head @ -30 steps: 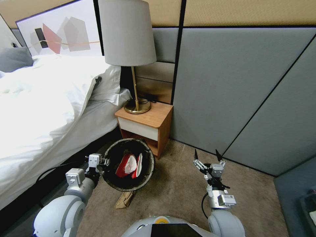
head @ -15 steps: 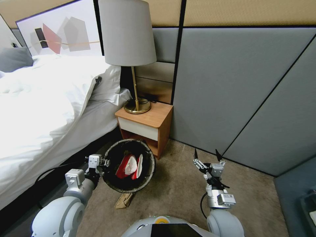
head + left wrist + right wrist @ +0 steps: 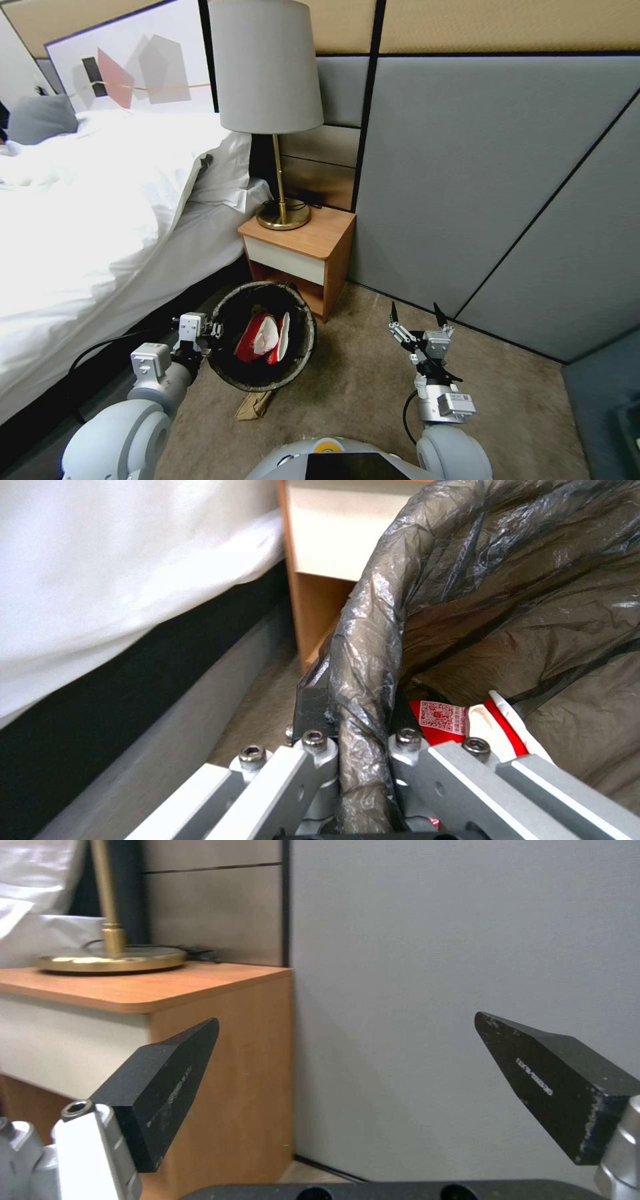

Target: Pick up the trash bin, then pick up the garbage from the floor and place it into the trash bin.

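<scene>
We grip the small round trash bin w/ dark liner bag (image 3: 263,333) at its near-left rim, left gripper (image 3: 353,730) pinched shut across the folded plastic, so the bin rides w/ us beside the wooden nightstand (image 3: 303,257). Inside lie red-and-white wrappers (image 3: 261,337); a brown crumpled paper (image 3: 253,405) sits on the beige carpet (image 3: 360,380) just beside the bin, prob. next for our right gripper (image 3: 413,319), spread wide and empty above the carpet

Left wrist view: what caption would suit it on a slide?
Left gripper clamped on the bag-lined rim of the trash bin, a red-and-white wrapper inside, beside the bed.
</scene>
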Motion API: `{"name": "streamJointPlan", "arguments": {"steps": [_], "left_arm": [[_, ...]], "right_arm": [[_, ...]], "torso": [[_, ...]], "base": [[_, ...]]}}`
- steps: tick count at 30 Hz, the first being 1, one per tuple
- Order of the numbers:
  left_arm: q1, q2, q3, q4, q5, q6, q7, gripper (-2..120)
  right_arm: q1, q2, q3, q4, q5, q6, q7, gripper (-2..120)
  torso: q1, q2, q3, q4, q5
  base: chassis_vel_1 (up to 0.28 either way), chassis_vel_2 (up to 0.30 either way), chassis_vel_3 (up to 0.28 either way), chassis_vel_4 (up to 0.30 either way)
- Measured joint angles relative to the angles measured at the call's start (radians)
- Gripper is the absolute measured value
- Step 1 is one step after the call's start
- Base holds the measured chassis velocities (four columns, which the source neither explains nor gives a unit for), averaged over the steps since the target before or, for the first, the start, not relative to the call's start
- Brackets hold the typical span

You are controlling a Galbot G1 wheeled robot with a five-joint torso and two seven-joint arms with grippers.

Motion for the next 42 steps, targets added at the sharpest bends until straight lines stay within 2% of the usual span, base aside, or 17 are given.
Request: {"name": "streamJointPlan", "arguments": {"steps": [42], "left_arm": [[-0.013,-0.001,-0.045,0.0,-0.049,0.0,0.008,1]], "right_arm": [[0.014,0.029,-0.022,-0.022,-0.001,-0.057,0.009,100]], "torso": [[0.0,0.0,0.0,0.0,0.0]], "base": [[0.053,0.058,0.054,0.056]]}}
